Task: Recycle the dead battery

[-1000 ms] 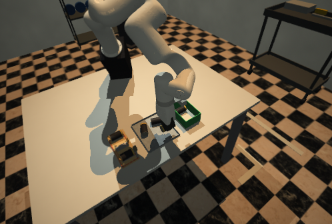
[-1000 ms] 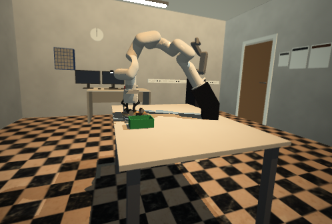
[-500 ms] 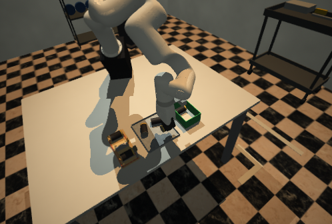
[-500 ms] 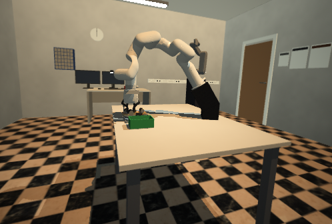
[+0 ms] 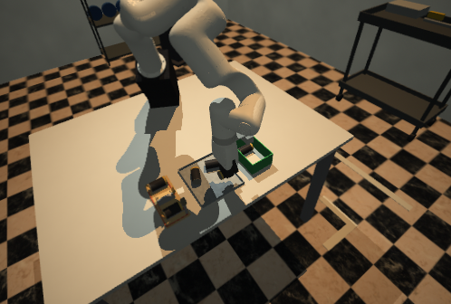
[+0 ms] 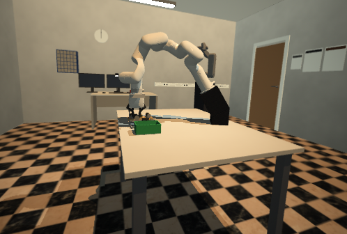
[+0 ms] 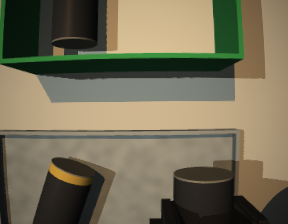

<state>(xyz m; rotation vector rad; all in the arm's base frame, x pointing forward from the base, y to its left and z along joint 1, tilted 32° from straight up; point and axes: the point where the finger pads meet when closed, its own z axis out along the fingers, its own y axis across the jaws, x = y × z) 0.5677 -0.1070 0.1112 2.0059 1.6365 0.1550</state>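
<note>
Wrist view has the claw (image 7: 204, 212) at the bottom right of the frame, clamped on a dark battery (image 7: 203, 187) whose pale-rimmed end points up the picture, low over the grey tray (image 7: 145, 165). At the lower left of that frame a second battery with an orange band (image 7: 65, 192) lies tilted on the tray, and across the top sits the green recycling box (image 7: 120, 59) with one battery (image 7: 75, 22) lying in its upper-left corner. Seen from the top view, the box stands level on the table (image 5: 81, 156) just right of the tray, with the orange holder (image 5: 167, 201) at the tray's lower left carrying two more batteries.
</note>
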